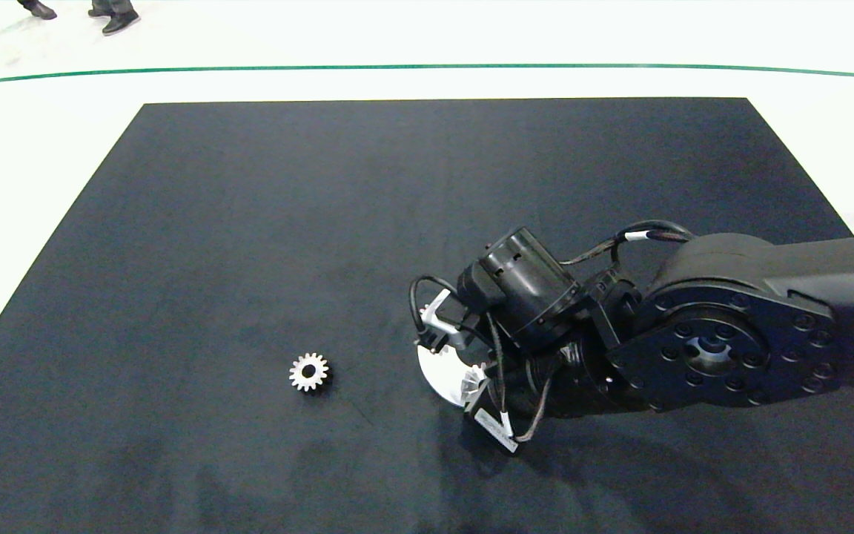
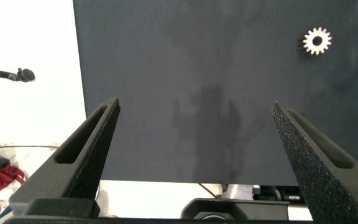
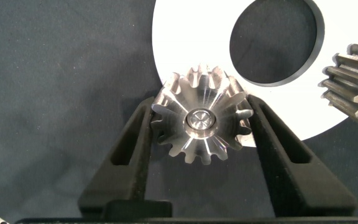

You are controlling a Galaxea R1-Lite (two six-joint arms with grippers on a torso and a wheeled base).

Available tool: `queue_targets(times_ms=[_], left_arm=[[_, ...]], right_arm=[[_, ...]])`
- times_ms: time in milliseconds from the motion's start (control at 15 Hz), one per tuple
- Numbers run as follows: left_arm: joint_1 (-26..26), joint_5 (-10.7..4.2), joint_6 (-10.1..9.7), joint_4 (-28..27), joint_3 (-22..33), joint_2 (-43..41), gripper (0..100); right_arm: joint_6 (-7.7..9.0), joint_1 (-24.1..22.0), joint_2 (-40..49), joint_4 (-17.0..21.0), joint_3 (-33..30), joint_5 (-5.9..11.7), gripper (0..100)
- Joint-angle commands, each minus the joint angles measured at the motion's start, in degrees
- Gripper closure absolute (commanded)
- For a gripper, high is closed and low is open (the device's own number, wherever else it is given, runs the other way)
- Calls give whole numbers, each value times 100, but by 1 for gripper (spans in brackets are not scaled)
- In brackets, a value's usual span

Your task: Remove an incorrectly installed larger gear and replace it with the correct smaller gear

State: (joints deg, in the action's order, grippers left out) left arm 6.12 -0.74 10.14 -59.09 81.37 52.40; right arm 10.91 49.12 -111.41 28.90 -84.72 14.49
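Right tool [image 3: 202, 127] is clamped around the larger gear [image 3: 201, 122], a silver one with long flared teeth sitting on a pin at the white plate's [image 3: 185, 43] edge; the arm mostly hides this from above. Another gear [image 3: 356, 78] is cut off. Left tool [image 2: 194, 140] hangs wide over the worktop [image 1: 323, 222], smaller gear [image 1: 309, 371] lying loose. No readable writing.

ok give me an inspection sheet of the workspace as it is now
surface: black mat on a white floor
job's things: larger gear on a pin of the white plate; a small gear loose on the mat
clutter: another gear at the plate's edge
grippers: right gripper around the larger gear; left gripper open above the mat
cables: black wires on the right arm
surroundings: green line, shoes
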Motion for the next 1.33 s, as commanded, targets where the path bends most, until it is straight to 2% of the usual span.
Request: queue_targets(times_ms=[67, 267, 467, 533, 600, 667, 733, 800, 867, 1133, 1333], left_arm=[[3, -5, 5, -33, 1, -10, 0], [3, -5, 5, -33, -7, -19, 0], [3, -5, 14, -33, -16, -19, 0], [3, -5, 14, -33, -16, -28, 0], [3, -5, 14, -33, -16, -54, 0], [3, -5, 32, -33, -16, -54, 0], [3, -5, 40, -33, -16, -54, 0], [3, -5, 49, -33, -16, -54, 0], [3, -5, 40, -33, -16, -63, 0], [3, -5, 49, -33, -16, -63, 0], [3, -5, 49, -33, -25, -63, 0]], right_arm=[[8, -16, 14, 19, 17, 10, 51], [8, -16, 5, 1, 79, 10, 57], [8, -16, 5, -175, 167, 10, 63], [43, -16, 14, -227, 220, 10, 65], [148, -16, 32, -315, 272, 10, 68], [175, -7, 40, -500, 334, 10, 69], [175, -7, 49, -667, 378, 45, 71], [175, -7, 67, -772, 430, 220, 74], [175, 1, 93, -843, 510, 291, 75], [175, 45, 286, -939, 738, 300, 83], [183, 89, 489, -1150, 931, 308, 89]])
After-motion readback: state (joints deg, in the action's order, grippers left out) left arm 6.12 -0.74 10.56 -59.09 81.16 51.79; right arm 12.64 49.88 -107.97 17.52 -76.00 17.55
